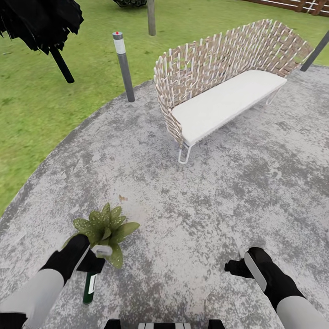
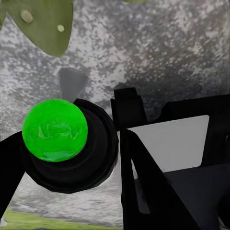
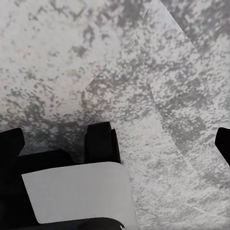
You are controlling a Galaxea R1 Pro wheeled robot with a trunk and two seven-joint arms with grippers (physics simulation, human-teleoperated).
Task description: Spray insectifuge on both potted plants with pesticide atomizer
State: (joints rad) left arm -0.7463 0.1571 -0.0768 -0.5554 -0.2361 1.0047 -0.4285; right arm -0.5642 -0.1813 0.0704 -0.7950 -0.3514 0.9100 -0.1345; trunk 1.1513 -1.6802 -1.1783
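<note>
The pot of the small rosette plant with pale-speckled green leaves (image 1: 106, 228) cannot be made out in the head view, since the leaves and the left gripper (image 1: 93, 259) cover its base, and only one such plant is in sight. The slim dark green spray bottle with a white label (image 1: 89, 287) hangs from that gripper with its black trigger top buried among the dark fingers, so just the lower body and label show there, tilted a little and close above the round grey mottled stone patio (image 1: 219, 196). From the left wrist camera the same bottle (image 2: 55, 130) appears end-on as a bright green disc inside a black ring (a look the head view never gives), with a black finger on either side closed against it and one speckled leaf (image 2: 45, 24) cut off by the frame edge. The left arm reaches forward and down, its gripper just beside the plant's nearest leaves. The right gripper (image 1: 240, 267) is held low over bare stone, well apart from the plant; in its wrist view the black fingers (image 3: 100, 141) stand wide apart with nothing between them. On the patio stand a woven wicker bench with a white cushion (image 1: 224, 87) and a grey bollard lamp with a red dot (image 1: 123, 64) at the green lawn (image 1: 36, 100).
</note>
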